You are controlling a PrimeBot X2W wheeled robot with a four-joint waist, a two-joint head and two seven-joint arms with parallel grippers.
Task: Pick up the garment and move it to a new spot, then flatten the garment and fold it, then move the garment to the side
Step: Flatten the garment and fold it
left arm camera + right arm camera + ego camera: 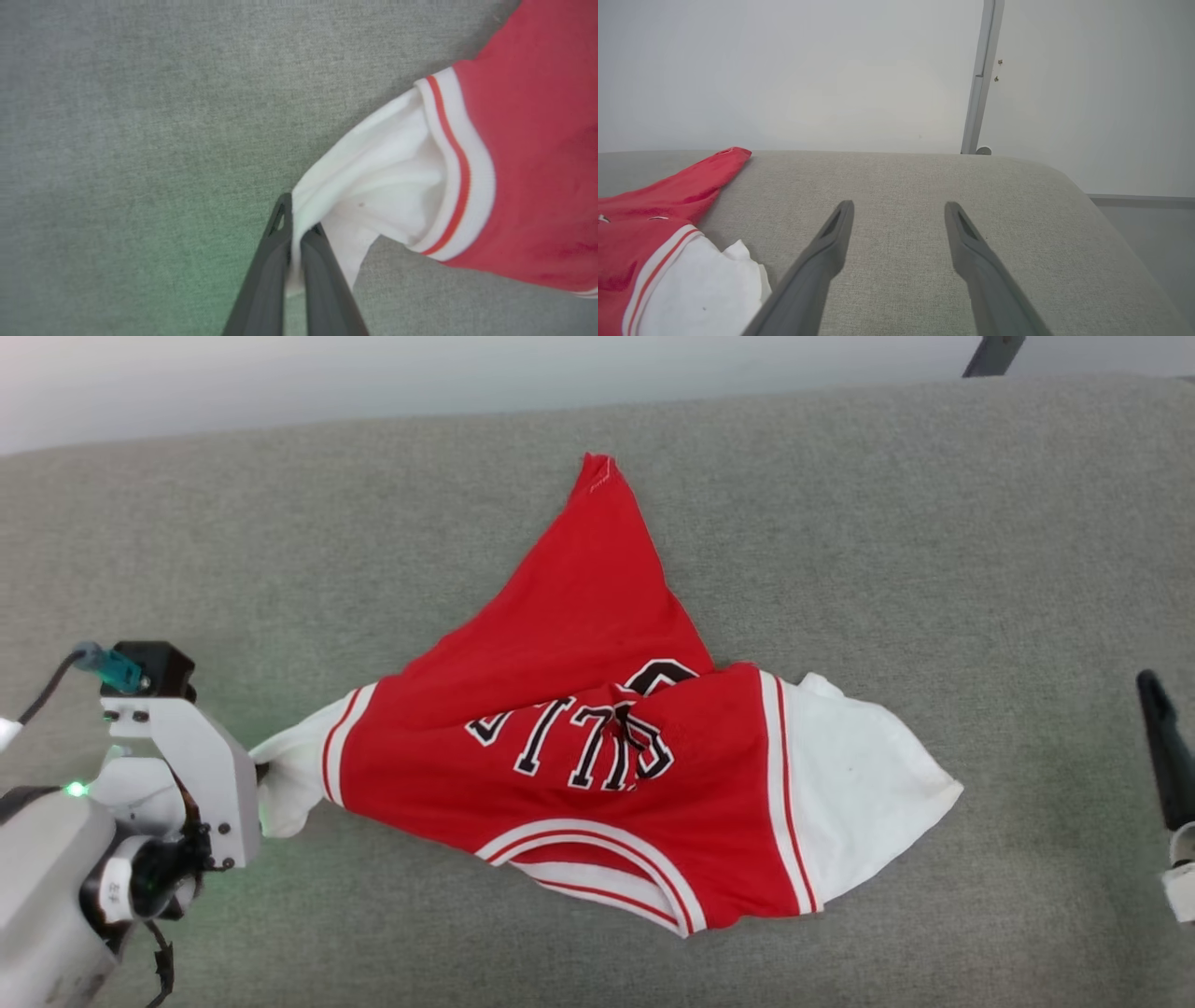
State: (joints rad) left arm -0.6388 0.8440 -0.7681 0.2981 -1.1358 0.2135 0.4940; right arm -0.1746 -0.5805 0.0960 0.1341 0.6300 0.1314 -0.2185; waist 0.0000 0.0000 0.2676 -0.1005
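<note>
**Left claw** (299, 218): closed. Both dark fingers (264, 284) are pinched on a bunched corner of a white sleeve of the garment (537, 154). A green glow (201, 261) lies on the fabric cover beside it. In the head view it sits at the lower left, with its pale wrist housing (201, 756) behind it.

**Garment**: red jersey with white sleeves, crumpled at the middle of the worktop (934, 504). Its left end tapers to a point at the closed claw.
- Black, white-outlined lettering (579, 742) at the centre, upside down in the head view and partly creased under.
- White-and-red striped trim (597, 845) curving along the near edge.
- A second white sleeve (859, 784) spread at the right end.
- One red corner (597, 476) pointing toward the far edge.

**Right claw** (899, 207): open, fingers well spread, gripping nothing. It points across bare cover to the right of the garment, apart from it.

**Worktop**: grey woven fabric cover with a rounded far corner.

**Beyond**: a pale wall (784, 70) and a grey upright post (983, 79) behind the far edge.
</note>
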